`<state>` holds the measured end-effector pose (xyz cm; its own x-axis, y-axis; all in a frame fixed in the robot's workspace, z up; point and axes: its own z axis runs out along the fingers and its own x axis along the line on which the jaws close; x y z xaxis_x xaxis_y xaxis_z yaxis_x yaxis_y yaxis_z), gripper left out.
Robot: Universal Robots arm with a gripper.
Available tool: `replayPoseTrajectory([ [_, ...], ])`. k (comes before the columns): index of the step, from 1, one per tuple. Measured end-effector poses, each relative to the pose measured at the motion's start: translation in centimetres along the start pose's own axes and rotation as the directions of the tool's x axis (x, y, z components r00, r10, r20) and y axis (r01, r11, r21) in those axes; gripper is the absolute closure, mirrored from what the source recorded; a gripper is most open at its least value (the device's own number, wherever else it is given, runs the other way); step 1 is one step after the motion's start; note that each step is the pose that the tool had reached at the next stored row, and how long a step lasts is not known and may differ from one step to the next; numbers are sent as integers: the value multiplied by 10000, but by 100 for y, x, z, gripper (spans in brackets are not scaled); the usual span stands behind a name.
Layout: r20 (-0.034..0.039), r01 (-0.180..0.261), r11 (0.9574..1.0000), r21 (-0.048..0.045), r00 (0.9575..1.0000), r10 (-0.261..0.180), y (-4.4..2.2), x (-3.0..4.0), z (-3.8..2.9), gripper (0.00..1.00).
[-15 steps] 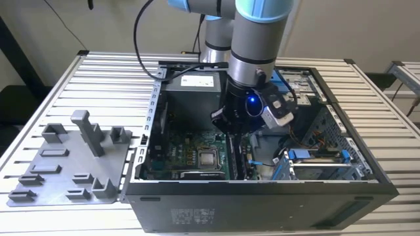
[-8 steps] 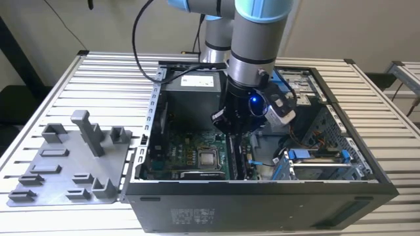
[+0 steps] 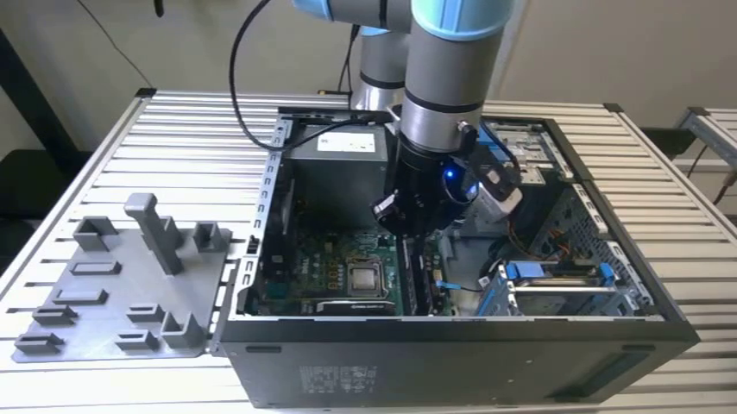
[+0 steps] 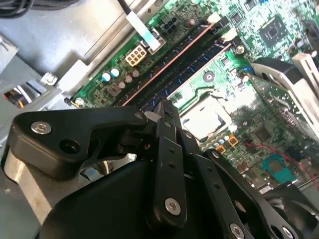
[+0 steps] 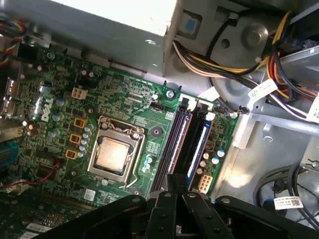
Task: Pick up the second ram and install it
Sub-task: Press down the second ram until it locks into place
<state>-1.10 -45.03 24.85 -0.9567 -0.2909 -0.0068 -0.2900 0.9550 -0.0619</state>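
At wrist, gripper [image 4: 167, 107] tips drawn close together, nothing seen between them. Hovers low over far part of memory slots [image 5: 187, 142] inside computer case [image 3: 461, 345]. Second ram: not in jaws; likely one of the long strips in slots, but cannot tell stick from bare slot. If you press, keep tips centred on stick's edge, push straight down, no tilt. Watch white end latches [image 5: 184, 99]. Beside slots, processor socket [image 5: 113, 154]: stay off it. Beyond, cable bundle [image 5: 214, 64]: keep clear.
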Motion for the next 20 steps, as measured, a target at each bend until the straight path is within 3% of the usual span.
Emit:
replayPoseTrajectory([
  [3,31,515,9987,-3,9987,-515,0,0,0,89],
  [8,71,1176,9931,-4,9930,-1176,1,2,0,89],
  [20,120,2032,9791,-3,9791,-2031,0,2,2,89],
])
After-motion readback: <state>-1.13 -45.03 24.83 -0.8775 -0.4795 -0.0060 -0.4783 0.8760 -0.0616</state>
